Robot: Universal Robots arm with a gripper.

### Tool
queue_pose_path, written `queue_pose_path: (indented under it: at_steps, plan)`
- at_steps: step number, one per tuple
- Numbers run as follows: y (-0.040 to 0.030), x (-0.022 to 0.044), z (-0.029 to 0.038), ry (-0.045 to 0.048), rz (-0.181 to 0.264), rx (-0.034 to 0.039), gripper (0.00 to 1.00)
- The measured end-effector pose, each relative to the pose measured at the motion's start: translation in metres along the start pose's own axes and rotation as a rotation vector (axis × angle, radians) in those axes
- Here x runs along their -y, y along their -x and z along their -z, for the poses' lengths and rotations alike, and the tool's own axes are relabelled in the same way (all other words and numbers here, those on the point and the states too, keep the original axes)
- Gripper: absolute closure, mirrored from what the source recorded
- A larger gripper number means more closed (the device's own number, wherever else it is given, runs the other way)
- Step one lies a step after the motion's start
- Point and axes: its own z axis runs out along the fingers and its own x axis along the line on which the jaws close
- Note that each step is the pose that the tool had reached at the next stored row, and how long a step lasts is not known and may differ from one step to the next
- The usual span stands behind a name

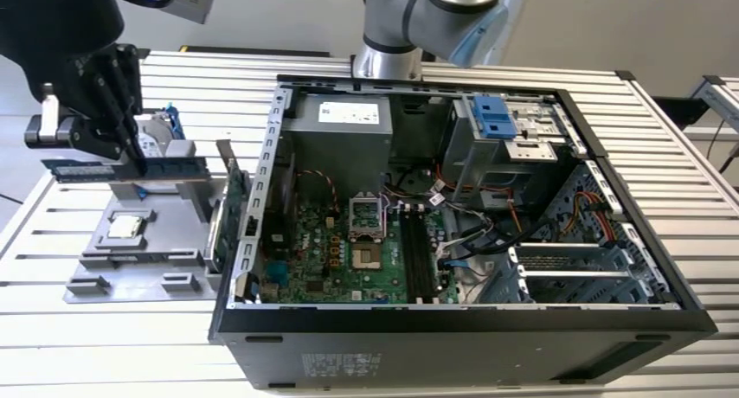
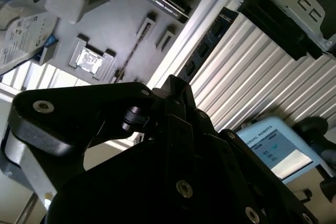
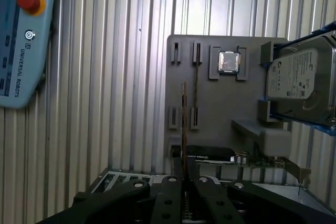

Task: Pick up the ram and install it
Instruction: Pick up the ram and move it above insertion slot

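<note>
One robot arm (image 1: pixel 404 17) with one black tool (image 1: pixel 127 160). One ram (image 1: pixel 81 170), a long narrow stick, clamped in the tool; the first wrist view shows it edge-on (image 3: pixel 184 119).

One open computer case (image 1: pixel 462 316) on one slatted metal desk (image 1: pixel 116 346). Inside the case are one green motherboard (image 1: pixel 335 251) and one silver power supply (image 1: pixel 341 117).

One grey holder tray (image 1: pixel 138 253) beside the case. It carries one square processor (image 3: pixel 229 61), one hard drive (image 3: pixel 299 82) in a blue frame, and one large green expansion card (image 1: pixel 237 195).

One teach pendant (image 3: pixel 21 51) with one red button (image 3: pixel 29 1).
</note>
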Motion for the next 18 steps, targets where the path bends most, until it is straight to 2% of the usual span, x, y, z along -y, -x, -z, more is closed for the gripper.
queue_pose_path:
  at_steps: [18]
  plan:
    - [0.0008, 0.0156, 0.0002, 0.0, 0.0, 0.0, 1.0]
